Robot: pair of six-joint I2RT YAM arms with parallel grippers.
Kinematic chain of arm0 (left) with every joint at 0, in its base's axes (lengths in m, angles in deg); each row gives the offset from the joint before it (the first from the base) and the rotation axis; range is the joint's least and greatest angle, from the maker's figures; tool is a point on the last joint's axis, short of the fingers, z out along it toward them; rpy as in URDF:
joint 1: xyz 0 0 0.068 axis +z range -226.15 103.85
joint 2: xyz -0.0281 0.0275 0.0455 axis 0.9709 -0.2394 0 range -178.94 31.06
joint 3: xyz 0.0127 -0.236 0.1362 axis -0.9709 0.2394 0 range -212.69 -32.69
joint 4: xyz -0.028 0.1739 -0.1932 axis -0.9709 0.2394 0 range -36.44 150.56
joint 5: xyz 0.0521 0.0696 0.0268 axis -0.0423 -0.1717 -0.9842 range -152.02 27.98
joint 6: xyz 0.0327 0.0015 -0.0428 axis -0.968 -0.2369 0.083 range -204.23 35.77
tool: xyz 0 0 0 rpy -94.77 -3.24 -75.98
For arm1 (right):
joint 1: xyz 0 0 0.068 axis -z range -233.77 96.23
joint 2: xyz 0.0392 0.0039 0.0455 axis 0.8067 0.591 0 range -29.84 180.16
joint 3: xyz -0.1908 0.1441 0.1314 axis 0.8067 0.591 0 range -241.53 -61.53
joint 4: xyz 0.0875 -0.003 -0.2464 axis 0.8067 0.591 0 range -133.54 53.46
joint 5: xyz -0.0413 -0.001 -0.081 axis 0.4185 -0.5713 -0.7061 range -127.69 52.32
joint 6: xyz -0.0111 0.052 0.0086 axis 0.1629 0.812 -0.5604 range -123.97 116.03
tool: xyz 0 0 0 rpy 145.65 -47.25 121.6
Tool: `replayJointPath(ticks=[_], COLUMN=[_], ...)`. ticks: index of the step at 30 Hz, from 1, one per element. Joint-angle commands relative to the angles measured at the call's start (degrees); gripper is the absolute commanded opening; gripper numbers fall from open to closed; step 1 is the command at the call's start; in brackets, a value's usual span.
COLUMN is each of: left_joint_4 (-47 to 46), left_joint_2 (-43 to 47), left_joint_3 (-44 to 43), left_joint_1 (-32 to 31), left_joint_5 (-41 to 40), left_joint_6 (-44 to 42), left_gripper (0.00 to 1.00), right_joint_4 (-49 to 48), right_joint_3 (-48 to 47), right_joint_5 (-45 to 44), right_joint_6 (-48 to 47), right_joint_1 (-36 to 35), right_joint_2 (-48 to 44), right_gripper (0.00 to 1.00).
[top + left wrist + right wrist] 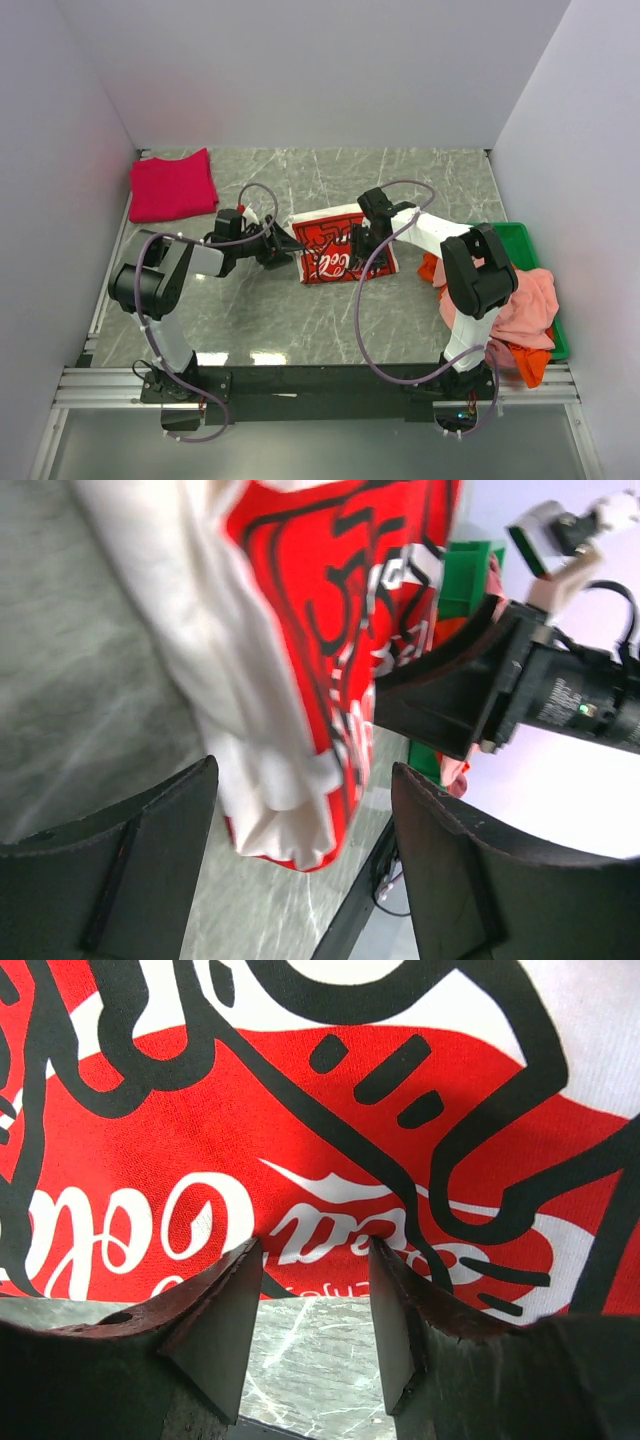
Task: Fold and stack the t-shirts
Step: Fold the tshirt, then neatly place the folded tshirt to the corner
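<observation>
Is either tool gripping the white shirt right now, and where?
Neither: the left tool stands open around the white t-shirt's folded corner; the right tool is open at its printed edge.

Pretty clearly a robotics lab test cell I'm driving here, nobody's home. Plain white panels (300, 70) box in three sides of a marble-look tabletop (300, 320), the left arm (160, 280) and right arm (480, 270) are bolted to an aluminium rail (110, 385) at the near edge, purple cables (357, 320) loop loose over it, and a heap of t-shirts (525, 300) spills from a green plastic bin (520, 238).
</observation>
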Motion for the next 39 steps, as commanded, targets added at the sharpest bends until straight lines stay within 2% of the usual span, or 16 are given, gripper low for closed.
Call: replayJointPath(ticks=[1,10,21,29,34,39], left_joint_4=[-4.9,-4.1,-2.7,5.1,15.0,11.5], left_joint_2=[-0.8,-1.3,-7.6,-6.8,-5.6,-3.3], left_joint_3=[1.0,0.0,-5.5,-5.4,-6.1,-4.1], left_joint_1=[-0.1,-0.2,-1.7,-3.7,-6.4,-6.6], left_joint_5=[-1.6,-10.1,-13.5,-19.2,-28.5,-30.9], left_joint_6=[1.0,-0.7,-2.1,-0.4,0.4,1.0], left_gripper=[0.75,0.75,0.75,0.75,0.75,0.75], right_joint_4=[-0.4,0.6,2.4,3.5,3.6,3.9], right_joint_3=[1.8,1.1,-1.4,-2.5,-3.3,-3.5], right_joint_5=[-1.6,-1.4,-1.8,-2.3,-1.8,-1.3], right_joint_6=[-0.5,-0.9,-1.9,-2.8,-3.4,-4.1], right_joint_1=[0.1,0.1,0.0,0.2,0.4,0.6], right_joint_2=[1.0,0.8,0.9,0.6,0.7,0.6], right_gripper=[0.54,0.54,0.54,0.54,0.54,0.54])
